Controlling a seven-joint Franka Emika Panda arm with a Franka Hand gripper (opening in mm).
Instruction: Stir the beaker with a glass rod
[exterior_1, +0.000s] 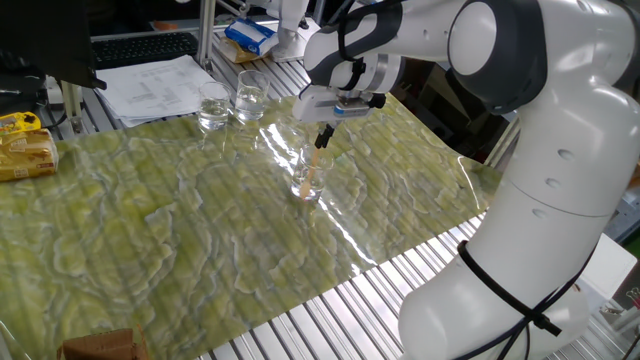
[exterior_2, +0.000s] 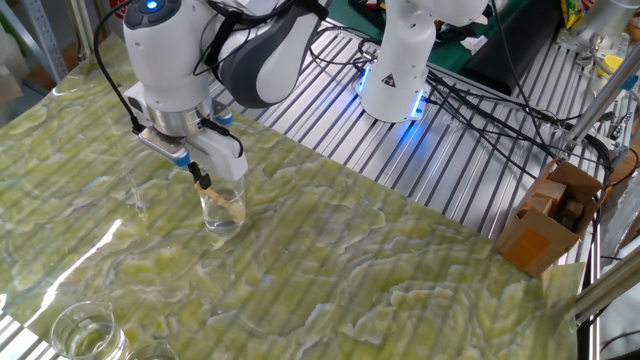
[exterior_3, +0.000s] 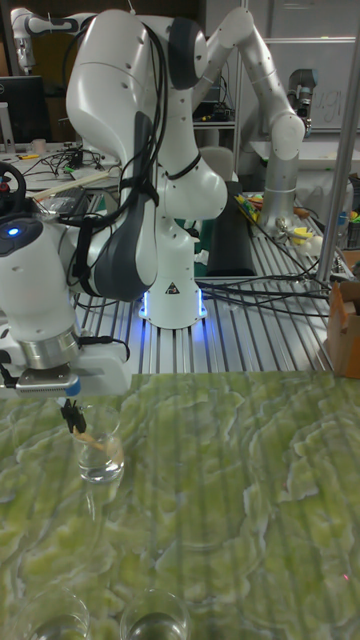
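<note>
The hand (exterior_1: 322, 138) hangs just above the beaker (exterior_1: 308, 178), its two fingers pressed together on the top end of the glass rod (exterior_1: 313, 166). The rod slants down from the pinch into the beaker, and its lower end sits inside the glass near the bottom (whether it touches the base I cannot tell). The beaker stands upright on the green patterned mat (exterior_1: 150, 240) that covers the desk, roughly in the mat's middle in one fixed view and toward its left side in the other.

In the other fixed view the hand (exterior_2: 202, 177) is seen from the opposite side, and the rod (exterior_2: 228, 204) leans across the inside of the beaker (exterior_2: 223, 208). The tall fixed view shows the same: the hand (exterior_3: 72, 413) closed on the rod's top, the rod (exterior_3: 93, 437) tilted inside the beaker (exterior_3: 101, 451).

As for progress, the picking up and the insertion look done: rod gripped, tip in the glass. What remains, by my judgement, is the stirring itself, circling the tip around the inside wall, and then lifting the rod out. How many turns are already made cannot be read from a single moment.

Two other glasses (exterior_1: 231, 99) stand together at the far left edge of the mat, well apart from the work.
</note>
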